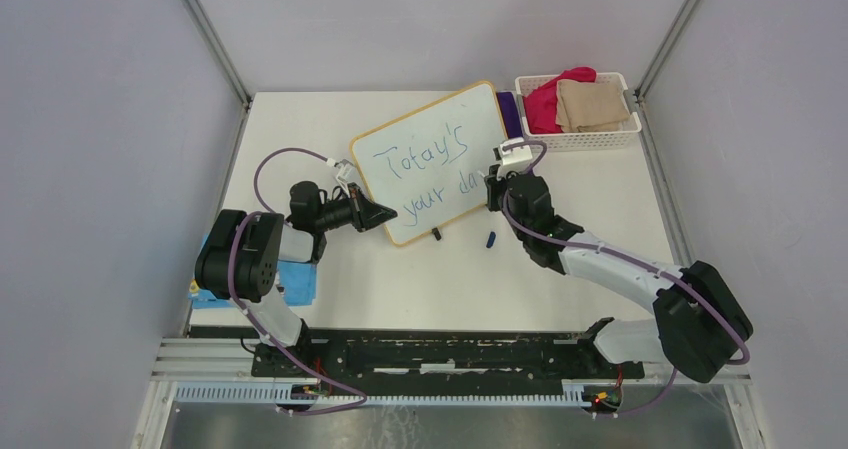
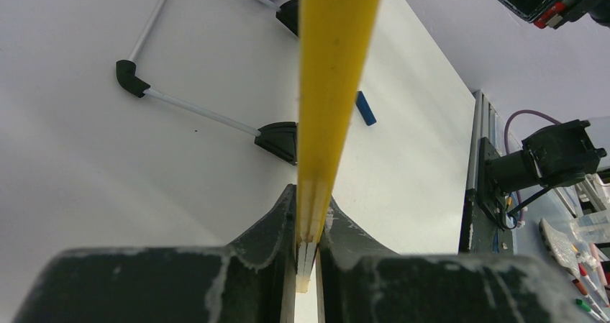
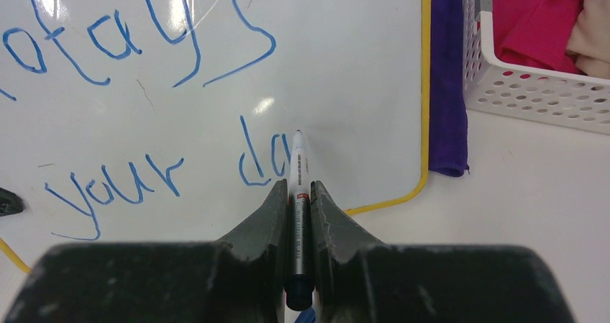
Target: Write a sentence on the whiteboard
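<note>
The whiteboard (image 1: 430, 154), with a yellow-tan frame, lies slanted at the table's middle. Blue writing (image 1: 430, 164) on it reads "Totay's" above "your da"; it also shows in the right wrist view (image 3: 137, 42). My left gripper (image 1: 378, 214) is shut on the board's lower left frame edge (image 2: 334, 85), with the jaws (image 2: 308, 222) clamped on it. My right gripper (image 1: 497, 184) is shut on a white marker (image 3: 298, 172). The marker tip touches the board (image 3: 345, 85) just right of the "a" in "da". A black foot (image 1: 436, 233) shows at the board's near edge.
The marker's blue cap (image 1: 490, 239) lies on the table near the right arm and shows in the left wrist view (image 2: 365, 108). A white basket (image 1: 578, 139) of pink and tan cloths stands at the back right. A purple cloth (image 3: 446, 85) lies between board and basket. A blue booklet (image 1: 295, 279) lies by the left arm.
</note>
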Robot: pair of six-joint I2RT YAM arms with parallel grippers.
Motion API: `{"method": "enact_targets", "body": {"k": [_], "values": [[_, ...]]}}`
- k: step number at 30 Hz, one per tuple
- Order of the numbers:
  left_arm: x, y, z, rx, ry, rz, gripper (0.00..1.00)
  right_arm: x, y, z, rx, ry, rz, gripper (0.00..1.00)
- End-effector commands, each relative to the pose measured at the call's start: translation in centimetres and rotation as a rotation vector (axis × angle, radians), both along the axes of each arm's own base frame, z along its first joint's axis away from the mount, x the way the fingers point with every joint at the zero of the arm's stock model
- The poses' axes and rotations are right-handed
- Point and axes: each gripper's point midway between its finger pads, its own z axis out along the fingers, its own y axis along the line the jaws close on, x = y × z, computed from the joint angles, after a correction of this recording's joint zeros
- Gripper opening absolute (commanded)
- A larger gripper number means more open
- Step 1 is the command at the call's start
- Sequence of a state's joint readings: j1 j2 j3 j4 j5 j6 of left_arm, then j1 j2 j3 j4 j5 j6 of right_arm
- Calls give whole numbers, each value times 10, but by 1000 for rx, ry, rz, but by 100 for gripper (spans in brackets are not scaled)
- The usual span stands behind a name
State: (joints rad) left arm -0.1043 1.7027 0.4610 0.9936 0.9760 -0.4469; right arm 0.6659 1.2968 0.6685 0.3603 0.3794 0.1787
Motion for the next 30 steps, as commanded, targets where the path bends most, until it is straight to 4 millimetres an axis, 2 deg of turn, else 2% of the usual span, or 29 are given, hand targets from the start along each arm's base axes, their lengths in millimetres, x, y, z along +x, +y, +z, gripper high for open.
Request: {"method": "enact_targets", "body": {"k": [1,4,11,22,30], "values": [[4,7,-23,57,66,56,2,15,5,31,47,-68,-17,0],[4,7,-23,58,67,56,2,17,7,30,51,-64,-11,0],[4,6,-23,58,68,54,2,17,8,17,37,-36,-9,0],[4,7,-24,59,71,56,2,11,-3,-7,14,2,-29,0],[4,7,-23,59,71,55,2,6,-9,-16,5,15,-40,0]]}}
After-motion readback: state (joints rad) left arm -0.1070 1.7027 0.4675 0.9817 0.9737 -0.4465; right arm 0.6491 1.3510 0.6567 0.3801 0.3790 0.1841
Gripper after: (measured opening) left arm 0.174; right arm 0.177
